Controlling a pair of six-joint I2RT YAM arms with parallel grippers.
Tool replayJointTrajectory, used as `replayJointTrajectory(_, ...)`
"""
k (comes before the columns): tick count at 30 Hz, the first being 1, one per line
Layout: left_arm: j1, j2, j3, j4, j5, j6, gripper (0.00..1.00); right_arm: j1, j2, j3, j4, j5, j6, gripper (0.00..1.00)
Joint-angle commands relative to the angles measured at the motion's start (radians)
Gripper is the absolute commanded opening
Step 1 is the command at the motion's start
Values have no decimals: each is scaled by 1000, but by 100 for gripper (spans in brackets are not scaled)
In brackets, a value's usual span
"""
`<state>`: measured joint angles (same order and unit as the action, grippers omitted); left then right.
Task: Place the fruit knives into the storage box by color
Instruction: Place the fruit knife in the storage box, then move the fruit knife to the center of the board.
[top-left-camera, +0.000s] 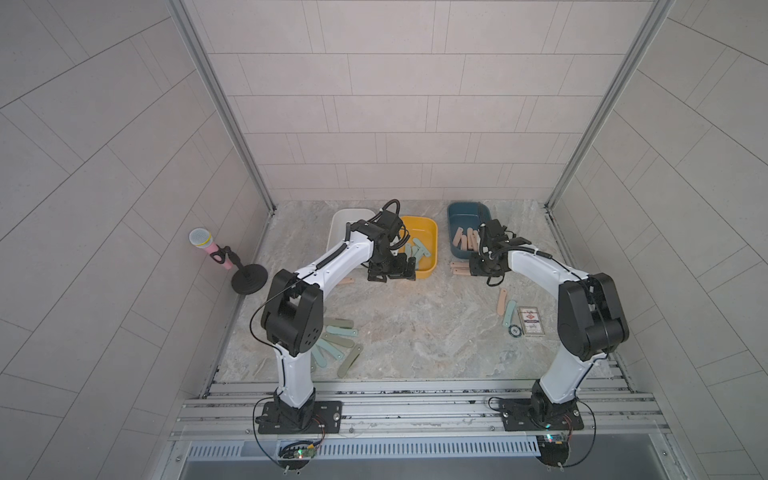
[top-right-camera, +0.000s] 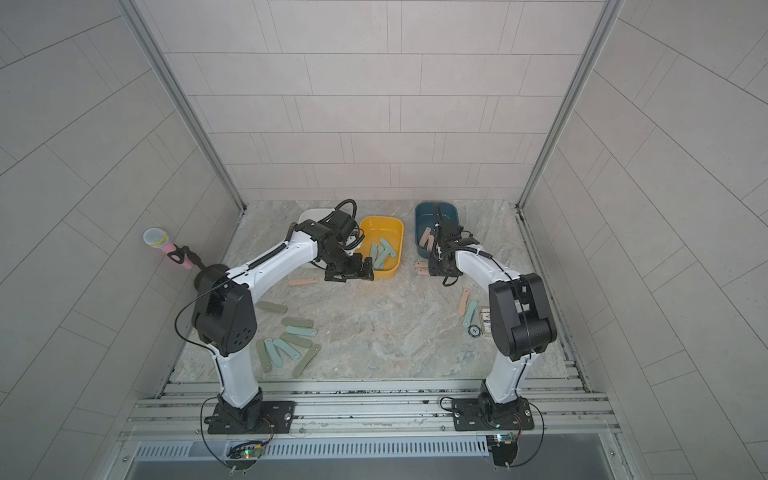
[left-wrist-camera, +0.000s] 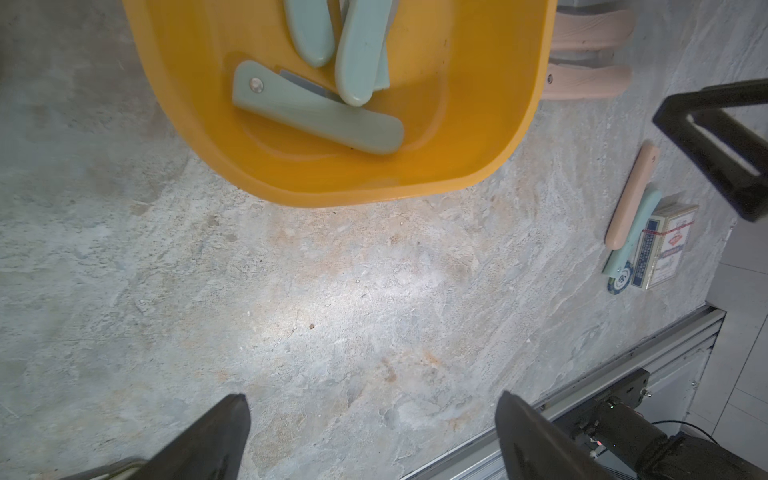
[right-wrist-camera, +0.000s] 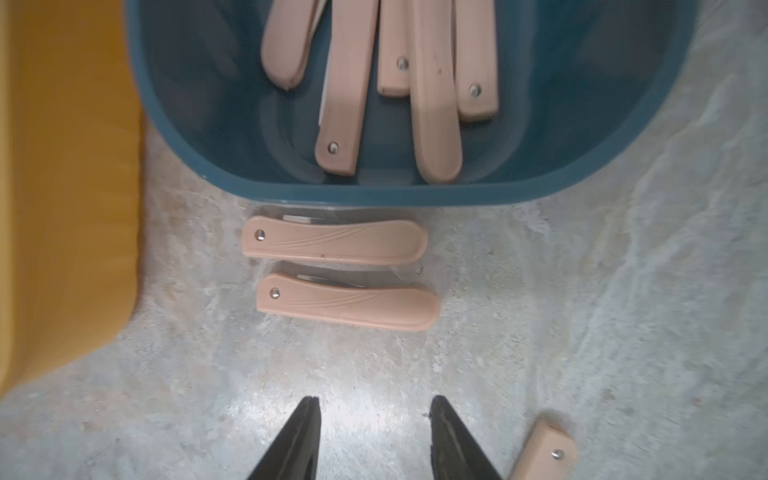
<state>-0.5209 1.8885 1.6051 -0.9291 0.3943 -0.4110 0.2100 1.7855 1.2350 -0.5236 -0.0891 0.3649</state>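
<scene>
Right gripper (right-wrist-camera: 374, 405): jaws partly apart, nothing between them, hanging over the bare grey marble-look tabletop (right-wrist-camera: 582, 332). Just ahead of its tips, two peach-pink flat plastic fruit knives with a rivet at one end lie parallel on the table: near pink knife (right-wrist-camera: 347, 302) and far pink knife (right-wrist-camera: 334, 241). The far one is just beside the wall of the dark blue plastic tub (right-wrist-camera: 187, 137). In that tub is a bunch of pink knives (right-wrist-camera: 345, 104), overlapping.

Left gripper (left-wrist-camera: 372, 399): jaws wide, empty, over bare table near the rim of the yellow plastic tub (left-wrist-camera: 519, 124), which holds light teal knives (left-wrist-camera: 316, 110). White plastic tub (top-left-camera: 338, 226) is partly hidden behind the left arm, contents not visible.

Loose heap of olive-green and teal knives (top-right-camera: 291, 340) by the left arm's base. Stray pink knife (top-right-camera: 302, 281) on the table near the left gripper. By the right arm, a pink-and-teal pair (top-left-camera: 502, 301) lies side by side, next to a printed card box (top-left-camera: 532, 321) and a small round disc (top-left-camera: 514, 331).
</scene>
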Motion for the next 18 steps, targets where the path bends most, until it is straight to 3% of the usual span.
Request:
replayJointTrajectory(1, 1, -42, -31, 14, 14, 5, 100, -1, 42, 9, 32, -2, -60, 51)
replayJointTrajectory(15, -1, -61, -81, 44, 48, 0, 100, -16, 135, 106, 23, -9, -132, 78)
replayJointTrajectory(18, -2, -69, -85, 42, 43, 3, 100, -25, 166, 134, 25, -30, -132, 78)
